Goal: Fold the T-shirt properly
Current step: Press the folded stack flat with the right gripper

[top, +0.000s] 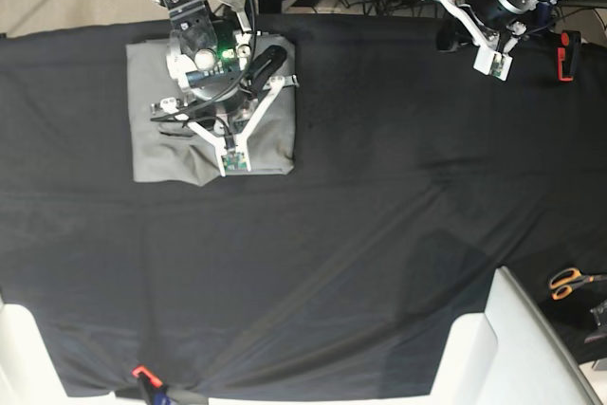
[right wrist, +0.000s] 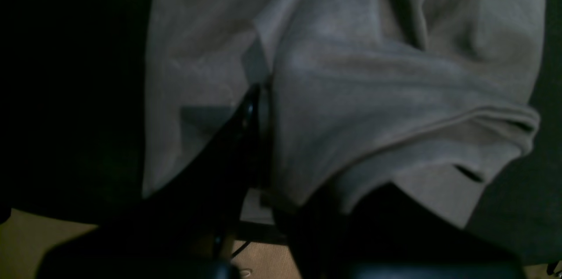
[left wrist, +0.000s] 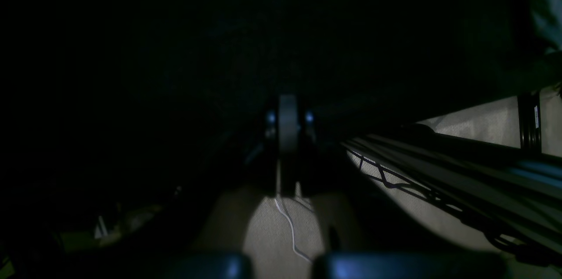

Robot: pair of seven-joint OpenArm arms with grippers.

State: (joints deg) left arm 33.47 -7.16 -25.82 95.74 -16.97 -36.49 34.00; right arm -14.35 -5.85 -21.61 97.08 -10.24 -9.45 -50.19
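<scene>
The T-shirt [top: 156,120] lies on the black cloth [top: 332,253] that covers the table, in the far corner on the base view's left. It is folded into a compact rectangle, with some wrinkles on the top layer.

The right gripper [top: 232,160] is above the T-shirt, near the shirt's front edge. In the right wrist view one dark finger [right wrist: 246,116] lies against a fold of the grey fabric [right wrist: 373,94], and the jaws are nearly together, pinching this fold of the T-shirt.

The left gripper [top: 493,62] is well apart from the T-shirt, at the far edge of the black cloth on the other side. Its jaws are closed together and hold nothing. The left wrist view is very dark.

Orange scissors [top: 569,282] lie beyond the near corner of the black cloth, far from the T-shirt.
</scene>
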